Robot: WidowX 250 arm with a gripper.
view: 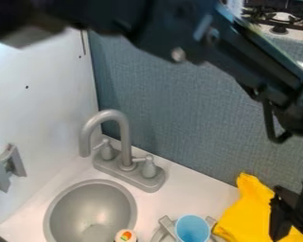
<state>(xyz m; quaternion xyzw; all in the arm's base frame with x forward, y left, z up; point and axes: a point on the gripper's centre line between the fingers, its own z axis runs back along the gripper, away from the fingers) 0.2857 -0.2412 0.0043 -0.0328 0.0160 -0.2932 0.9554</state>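
Grey sink (91, 205) lower left; faucet (124, 137) behind it. Blue cup (192, 229) at bottom edge, right of centre. Yellow cloth (245, 210) lower right; black hand (282, 228) overlaps its right side. Can't tell if hand is wide, narrow or gripping cloth.

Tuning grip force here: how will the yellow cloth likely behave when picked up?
Likely floppy: the yellow cloth sits bunched and creased beside the tool, so it should sag rather than lift stiffly. Probably light for its size, since it looks like plain fabric. A trailing edge might nudge the blue cup close by.
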